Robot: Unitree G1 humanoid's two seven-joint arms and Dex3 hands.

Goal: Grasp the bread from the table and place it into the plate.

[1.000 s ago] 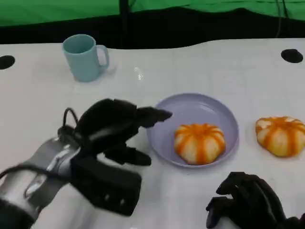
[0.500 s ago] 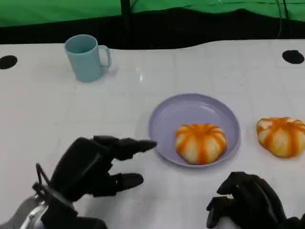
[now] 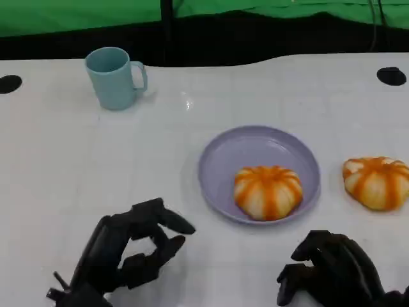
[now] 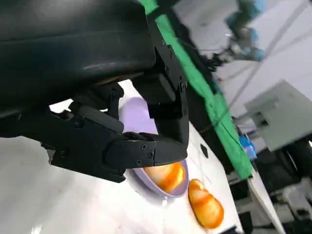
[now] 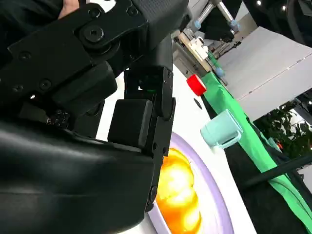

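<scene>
Over the white desk [image 3: 57, 166], the left robot hand [image 3: 131, 252] hovers at the near edge, its fingers curled inward with nothing between them. Well beyond it and a little to its left stands a light blue mug [image 3: 115, 78], upright, its handle turned toward the right. Ahead of the left robot hand and to its right lies a lavender plate [image 3: 255, 144], apart from the fingers. An orange-and-cream striped bread roll [image 3: 267, 191] sits inside the plate, on the near right part of it, close to the rim. The left wrist view shows the same roll [image 4: 165, 176] in the plate [image 4: 134, 114] past the hand's black fingers [image 4: 146, 151]. The right robot hand [image 3: 332, 272] sits at the near edge just below the plate, its fingers bent in and holding nothing. Ahead of it and to its right, a second striped bread roll [image 3: 377, 182] lies on the bare desk, beside the plate but not touching it. The right wrist view shows the mug [image 5: 222, 129] beyond the plate [image 5: 214, 200].
</scene>
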